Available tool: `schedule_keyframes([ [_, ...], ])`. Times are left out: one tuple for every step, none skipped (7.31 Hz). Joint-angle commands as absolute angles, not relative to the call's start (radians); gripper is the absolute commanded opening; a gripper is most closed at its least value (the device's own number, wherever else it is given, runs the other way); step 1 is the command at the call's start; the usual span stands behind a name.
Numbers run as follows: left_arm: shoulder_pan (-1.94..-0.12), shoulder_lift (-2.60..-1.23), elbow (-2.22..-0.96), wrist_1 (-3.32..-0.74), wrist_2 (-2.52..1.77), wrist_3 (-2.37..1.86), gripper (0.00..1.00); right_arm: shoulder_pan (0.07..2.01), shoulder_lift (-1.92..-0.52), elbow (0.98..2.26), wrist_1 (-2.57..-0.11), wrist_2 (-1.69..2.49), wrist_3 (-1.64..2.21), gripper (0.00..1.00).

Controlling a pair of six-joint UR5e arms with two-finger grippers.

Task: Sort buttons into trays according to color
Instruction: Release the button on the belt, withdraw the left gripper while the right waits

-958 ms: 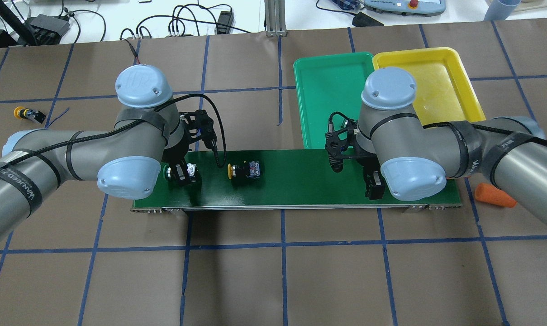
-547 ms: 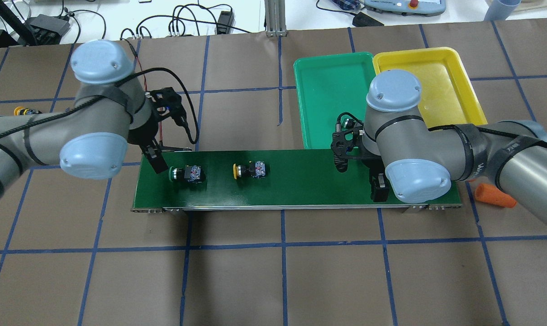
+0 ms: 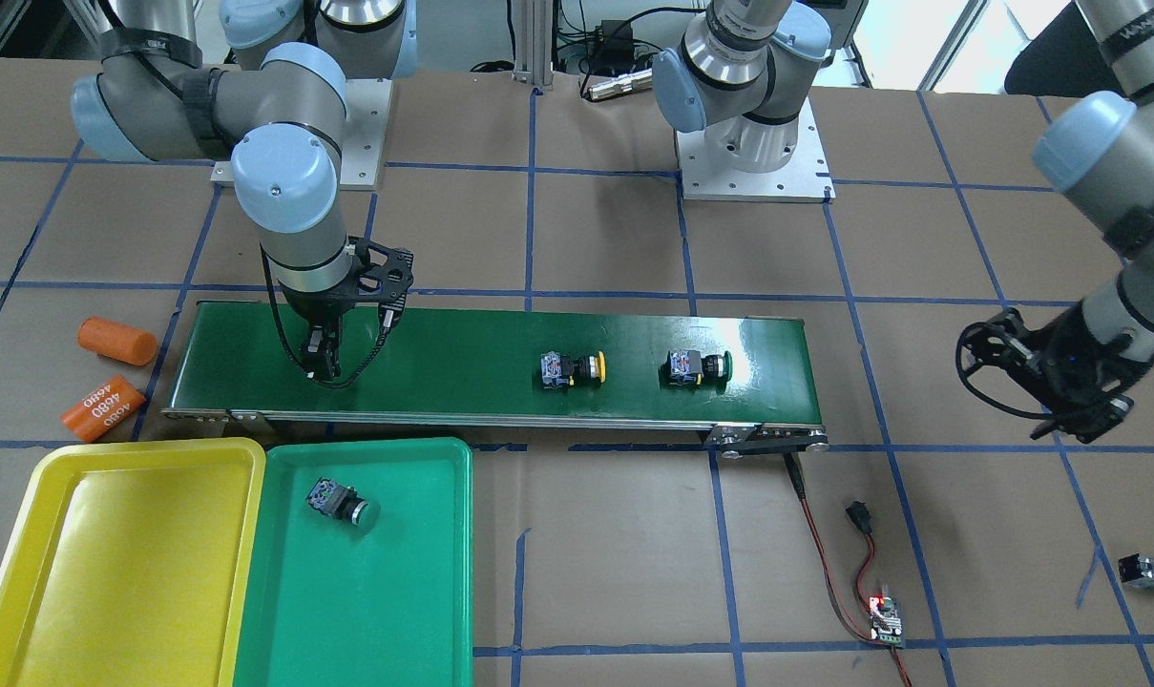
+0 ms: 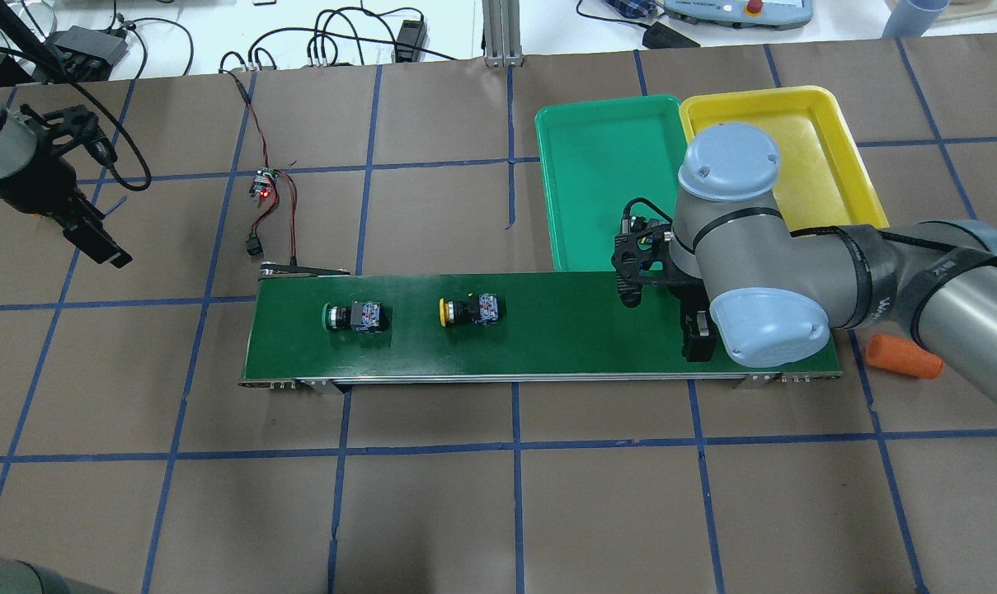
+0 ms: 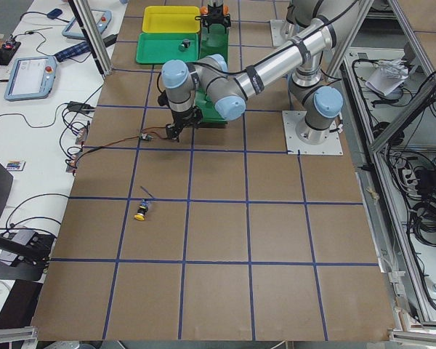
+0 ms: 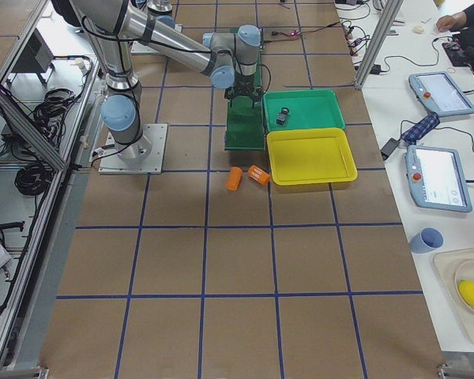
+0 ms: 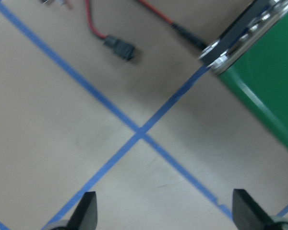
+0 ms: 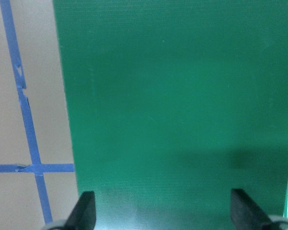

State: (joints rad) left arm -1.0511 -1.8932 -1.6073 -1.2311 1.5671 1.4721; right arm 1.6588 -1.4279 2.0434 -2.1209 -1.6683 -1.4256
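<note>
A green button [image 4: 354,316] and a yellow button [image 4: 469,309] lie on their sides on the conveyor belt [image 4: 564,330]; both also show in the front view, green [image 3: 693,367] and yellow [image 3: 572,368]. Another green button [image 3: 338,503] lies in the green tray [image 3: 376,601]. The yellow tray [image 3: 109,563] holds nothing. A second yellow button [image 3: 1149,572] lies on the table far out on my left side. My left gripper [image 4: 98,243] is open and empty above bare table beyond the belt's left end. My right gripper [image 4: 696,338] is open and empty over the belt's right end.
Two orange cylinders [image 3: 116,341] [image 3: 102,408], one marked "4680", lie by the belt's right end. A red-black cable with a small circuit board [image 4: 263,183] runs from the belt's left end. Both trays sit side by side beyond the belt on my right.
My left gripper let go of the green button on the belt and swung far left over the table. Both belt buttons drifted slightly right. My right arm shifted only a little.
</note>
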Motion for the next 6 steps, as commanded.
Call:
schedule_keyframes([
  [-0.959,-2.069,-1.404,-1.195,1.551,1.931,1.00,1.661,-1.428,2.042,-2.123,-1.658,-1.422,1.00],
  [-0.941,-2.136,-1.347,-1.169,1.548,2.091,1.00,1.661,-1.430,2.036,-2.125,-1.655,-1.430,1.00],
  [-0.934,-2.181,-1.304,-1.135,1.548,2.179,1.00,1.661,-1.428,2.037,-2.125,-1.654,-1.428,1.00],
  [-0.910,-2.225,-1.284,-1.121,1.543,2.256,1.00,1.661,-1.424,2.036,-2.125,-1.655,-1.437,1.00],
  [-0.890,-2.262,-1.238,-1.106,1.511,2.284,1.00,1.661,-1.427,2.036,-2.125,-1.655,-1.466,1.00],
  [-0.881,-2.332,-1.192,-1.106,1.494,2.299,1.00,1.663,-1.425,2.036,-2.125,-1.654,-1.471,1.00],
])
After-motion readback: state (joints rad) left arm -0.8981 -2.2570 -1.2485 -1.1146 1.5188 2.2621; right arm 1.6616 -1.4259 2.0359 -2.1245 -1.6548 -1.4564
